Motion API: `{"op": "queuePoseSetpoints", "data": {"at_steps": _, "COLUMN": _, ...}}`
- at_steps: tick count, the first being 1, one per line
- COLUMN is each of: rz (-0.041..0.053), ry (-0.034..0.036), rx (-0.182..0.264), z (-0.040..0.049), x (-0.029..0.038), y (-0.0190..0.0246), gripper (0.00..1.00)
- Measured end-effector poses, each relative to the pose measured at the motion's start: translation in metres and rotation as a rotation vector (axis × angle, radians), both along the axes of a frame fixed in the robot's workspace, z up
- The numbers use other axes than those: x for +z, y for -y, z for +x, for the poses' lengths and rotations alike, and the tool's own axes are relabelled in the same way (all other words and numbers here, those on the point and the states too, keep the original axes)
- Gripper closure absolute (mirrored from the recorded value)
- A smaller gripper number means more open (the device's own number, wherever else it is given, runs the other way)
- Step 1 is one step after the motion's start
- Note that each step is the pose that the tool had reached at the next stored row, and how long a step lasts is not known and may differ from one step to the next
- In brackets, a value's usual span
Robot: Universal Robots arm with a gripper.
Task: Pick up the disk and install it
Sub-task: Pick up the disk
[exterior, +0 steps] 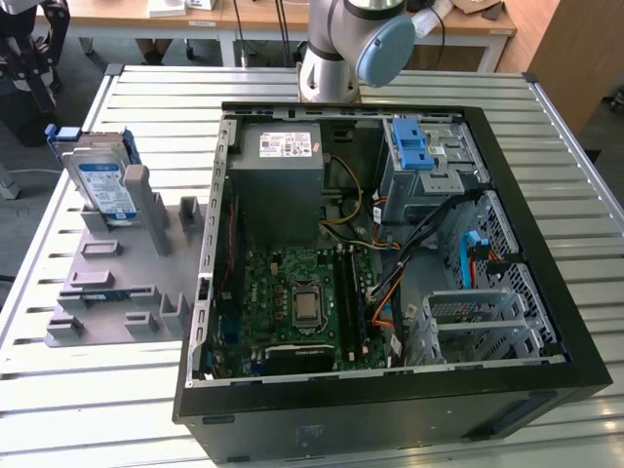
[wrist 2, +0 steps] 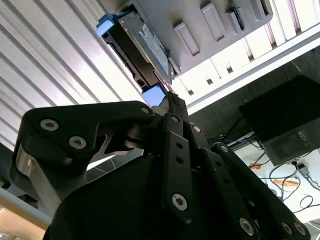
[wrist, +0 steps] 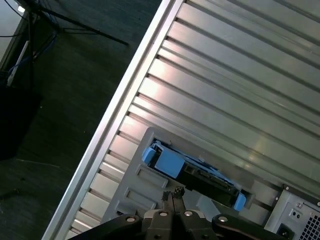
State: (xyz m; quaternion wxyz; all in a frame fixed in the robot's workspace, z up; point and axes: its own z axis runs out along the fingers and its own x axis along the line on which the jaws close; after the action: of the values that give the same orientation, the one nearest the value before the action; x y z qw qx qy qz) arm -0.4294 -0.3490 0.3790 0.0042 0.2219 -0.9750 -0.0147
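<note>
**Claw over the disk, nothing in it yet**

The disk (exterior: 102,185), a flat silver hard drive with a blue-and-white label and a blue plastic frame around its edges, is not picked up yet. It stands on its edge in a slot of the grey plastic holder plate (exterior: 117,283). This plate lies on the slatted metal table (exterior: 97,409), at the exterior view's left of the big black computer case (exterior: 390,400).

I think the disk is kept upright like this so that its upper edge stays free and a claw can reach it from above. The posts of the holder keep it from falling over.

In both wrist views the black gripper (wrist: 172,194) looks down on the disk (wrist: 195,172). Its two thin fingertips are pressed together and there is nothing between them. In the second wrist view the gripper (wrist 2: 170,100) ends near the blue end of the disk (wrist 2: 145,42). It seems to be apart from the disk and not touching it, but I cannot be fully sure of the gap.

The computer case lies on its side with the side panel off, so the green circuit board (exterior: 297,302) and the metal drive cages (exterior: 487,312) are open from above. This is probably done so that the arm can come down into the case. A light-blue plastic latch bracket (exterior: 412,146) sits on a cage at the far side of the case, well apart from the disk. Judging by this, the task is at its very beginning.
</note>
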Motion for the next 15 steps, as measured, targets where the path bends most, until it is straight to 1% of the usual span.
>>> {"op": "queuePoseSetpoints", "data": {"at_steps": 4, "rz": 0.0000, "ry": 0.0001, "rx": 0.001, "z": 0.0000, "x": 0.0000, "y": 0.0000, "gripper": 0.89}}
{"op": "queuePoseSetpoints", "data": {"at_steps": 6, "rz": 0.0000, "ry": 0.0001, "rx": 0.009, "z": 0.0000, "x": -0.0001, "y": 0.0000, "gripper": 0.89}}
{"op": "queuePoseSetpoints", "data": {"at_steps": 10, "rz": 0.0000, "ry": 0.0001, "rx": 0.062, "z": 0.0000, "x": -0.0001, "y": 0.0000, "gripper": 0.89}}
{"op": "queuePoseSetpoints", "data": {"at_steps": 15, "rz": 0.0000, "ry": 0.0000, "rx": 0.141, "z": 0.0000, "x": -0.0002, "y": 0.0000, "gripper": 0.89}}
